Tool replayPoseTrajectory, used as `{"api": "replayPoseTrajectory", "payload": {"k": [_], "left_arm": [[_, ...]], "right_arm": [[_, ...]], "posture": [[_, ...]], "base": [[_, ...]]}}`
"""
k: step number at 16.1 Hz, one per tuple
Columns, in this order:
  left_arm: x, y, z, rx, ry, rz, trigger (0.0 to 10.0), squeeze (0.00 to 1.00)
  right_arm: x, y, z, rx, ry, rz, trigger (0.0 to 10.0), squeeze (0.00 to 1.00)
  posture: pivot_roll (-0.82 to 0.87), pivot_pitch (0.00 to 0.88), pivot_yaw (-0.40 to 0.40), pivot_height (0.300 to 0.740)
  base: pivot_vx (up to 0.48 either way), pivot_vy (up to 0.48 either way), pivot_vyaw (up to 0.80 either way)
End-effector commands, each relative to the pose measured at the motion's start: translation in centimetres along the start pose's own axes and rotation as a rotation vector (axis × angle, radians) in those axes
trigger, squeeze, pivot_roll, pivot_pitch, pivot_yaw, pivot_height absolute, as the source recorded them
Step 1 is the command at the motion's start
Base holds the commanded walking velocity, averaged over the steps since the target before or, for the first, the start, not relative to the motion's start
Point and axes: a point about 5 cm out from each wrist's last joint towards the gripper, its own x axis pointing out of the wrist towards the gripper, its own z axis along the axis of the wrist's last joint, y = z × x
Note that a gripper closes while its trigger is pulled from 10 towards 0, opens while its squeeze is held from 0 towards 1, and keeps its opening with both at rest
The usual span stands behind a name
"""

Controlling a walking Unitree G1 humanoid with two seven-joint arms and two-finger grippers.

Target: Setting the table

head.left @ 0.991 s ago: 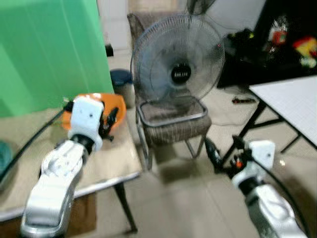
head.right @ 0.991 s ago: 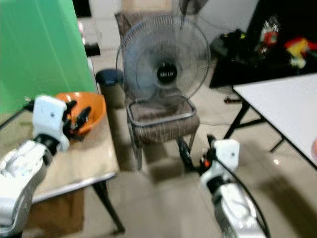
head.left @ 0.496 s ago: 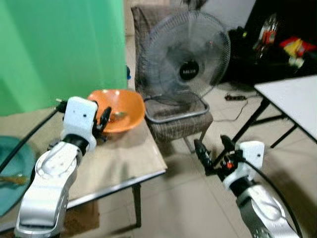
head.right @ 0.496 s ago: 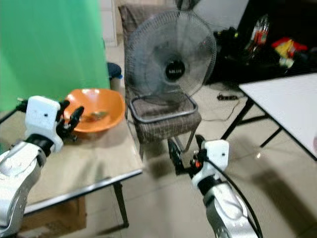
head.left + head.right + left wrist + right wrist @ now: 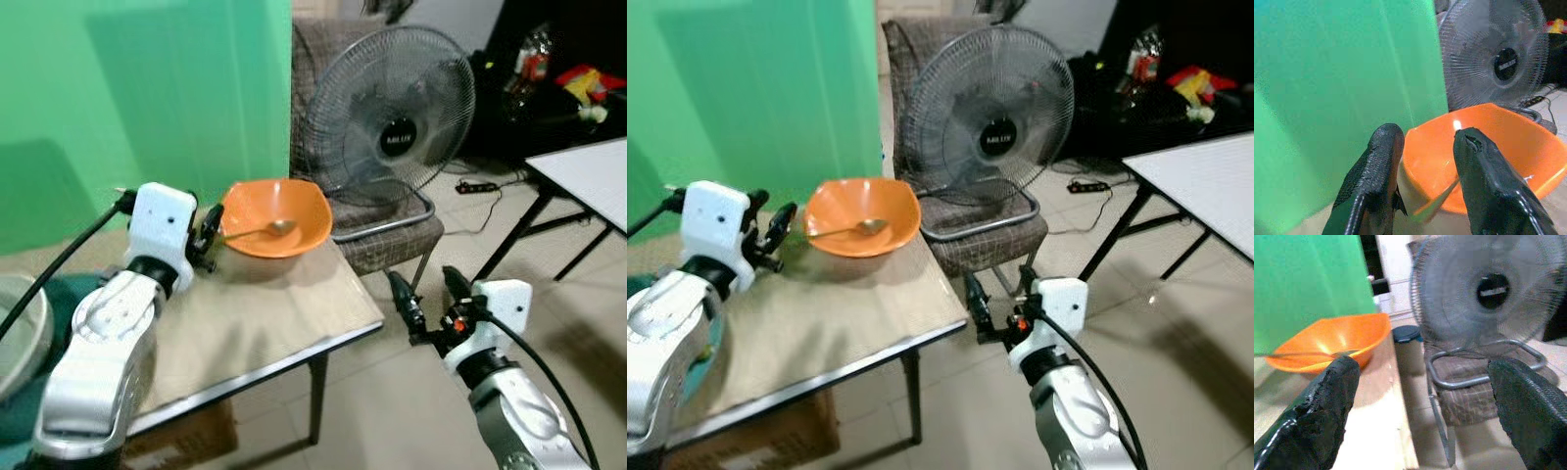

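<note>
Nearest, at five o'clock, the right gripper point(image 5: 426, 299) hangs off the table's point(image 5: 274, 328) edge with fingers spread wide and empty — probably just waiting its turn. At ten o'clock the left gripper point(image 5: 209, 235) sits well up over the table, its fingers point(image 5: 1378, 166) apart, lined up on the spoon point(image 5: 257, 231) handle that juts from the orange bowl point(image 5: 275, 217) — seemingly ready to grasp it. Beyond, at one o'clock, a fan point(image 5: 394, 127) stands on a chair point(image 5: 392, 230).

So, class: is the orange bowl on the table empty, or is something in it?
Not empty. The orange bowl holds a metal spoon, its head inside and handle over the rim toward the left gripper.
</note>
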Motion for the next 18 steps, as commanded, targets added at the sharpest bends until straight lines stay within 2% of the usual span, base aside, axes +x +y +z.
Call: {"api": "replayPoseTrajectory", "payload": {"k": [1, 6, 7, 8, 11, 15, 18], "left_arm": [[0.5, -0.8, 0.3, 0.002, -0.009, -0.042, 10.0, 0.00], [1.4, -1.0, 0.7, 0.002, -0.028, -0.066, 10.0, 0.00], [1.5, -1.1, 0.9, 0.008, -0.037, -0.065, 10.0, 0.00], [1.7, -1.2, 1.4, 0.050, -0.062, -0.084, 10.0, 0.00], [1.7, -1.3, 1.8, 0.051, -0.079, -0.087, 10.0, 0.00], [2.2, -0.8, 2.7, 0.076, -0.086, -0.101, 10.0, 0.00], [3.3, 0.9, 2.8, 0.122, 0.033, -0.134, 10.0, 0.00]], "right_arm": [[-0.3, -0.6, 0.2, -0.007, -0.006, -0.033, 10.0, 0.00], [-0.7, -0.7, 0.4, 0.001, -0.018, -0.068, 10.0, 0.00], [-0.8, -0.7, 0.4, 0.003, -0.021, -0.073, 10.0, 0.00], [-0.8, -0.7, 0.5, 0.006, -0.024, -0.078, 10.0, 0.00], [-0.9, -0.7, 0.6, 0.006, -0.028, -0.079, 10.0, 0.00], [-0.7, -0.6, 0.8, 0.016, -0.031, -0.040, 10.0, 0.00], [-0.7, 0.0, 0.8, 0.012, 0.008, 0.053, 10.0, 0.00]], "posture": [[0.06, 0.000, 0.018, 0.740], [0.04, 0.000, 0.031, 0.740], [0.04, 0.000, 0.033, 0.740], [0.04, 0.000, 0.036, 0.740], [0.04, 0.000, 0.034, 0.740], [0.05, 0.000, 0.023, 0.740], [0.06, 0.000, 0.017, 0.740]], "base": [[0.000, 0.431, -0.80], [0.000, 0.421, -0.80], [0.000, 0.000, -0.80], [0.000, -0.480, -0.80], [0.000, -0.480, -0.80], [0.000, 0.000, -0.10], [0.000, 0.000, 0.00]]}}
